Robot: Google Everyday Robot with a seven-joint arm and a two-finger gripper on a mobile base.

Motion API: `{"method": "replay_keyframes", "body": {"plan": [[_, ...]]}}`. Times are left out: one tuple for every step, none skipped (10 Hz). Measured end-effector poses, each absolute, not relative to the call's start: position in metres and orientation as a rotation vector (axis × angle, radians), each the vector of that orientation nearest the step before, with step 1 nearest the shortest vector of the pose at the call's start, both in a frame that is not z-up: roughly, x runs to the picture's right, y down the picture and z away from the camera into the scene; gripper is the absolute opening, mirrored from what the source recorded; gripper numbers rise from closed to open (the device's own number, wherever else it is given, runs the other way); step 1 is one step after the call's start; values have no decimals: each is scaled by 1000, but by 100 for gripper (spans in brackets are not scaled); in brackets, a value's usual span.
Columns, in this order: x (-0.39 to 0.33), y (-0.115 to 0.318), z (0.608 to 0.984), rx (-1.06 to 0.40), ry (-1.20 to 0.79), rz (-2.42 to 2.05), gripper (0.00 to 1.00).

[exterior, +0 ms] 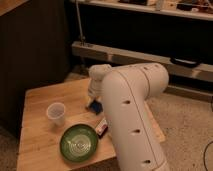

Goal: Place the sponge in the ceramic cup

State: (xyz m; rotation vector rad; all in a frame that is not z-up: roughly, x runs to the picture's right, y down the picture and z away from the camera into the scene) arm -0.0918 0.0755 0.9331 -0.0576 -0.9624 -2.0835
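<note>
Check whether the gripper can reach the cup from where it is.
Probably yes. The gripper is down at the sponge, and the cup stands apart with only bare table between; the bowl sits off that path.

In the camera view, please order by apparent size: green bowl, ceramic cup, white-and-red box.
green bowl
ceramic cup
white-and-red box, partly hidden by the arm, so its rank is unsure
The end effector is low at the sponge.

Wooden table (45, 97) on speckled floor (185, 125), dark cabinet (35, 45) behind.
</note>
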Motion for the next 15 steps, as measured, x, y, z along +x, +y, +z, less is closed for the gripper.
{"method": "replay_keyframes", "body": {"plan": [[-90,70,928,-47,-957,-2077,16],[-86,62,919,-19,-949,-2074,16],[-85,50,905,28,-939,-2070,16],[-82,35,887,89,-931,-2062,16],[-80,23,873,143,-929,-2054,16],[-79,5,849,256,-943,-2034,16],[-80,-9,826,376,-968,-2013,16],[-81,-19,809,479,-990,-1997,16],[-84,-29,783,627,-1035,-1976,16],[-96,-33,755,805,-1106,-1961,16],[-107,-32,737,906,-1143,-1970,16],[-123,-27,718,1020,-1179,-1990,16],[-140,-18,700,1168,-1223,-2018,16],[-151,-14,693,1254,-1247,-2031,16],[-170,-9,683,1361,-1290,-2046,16]]}}
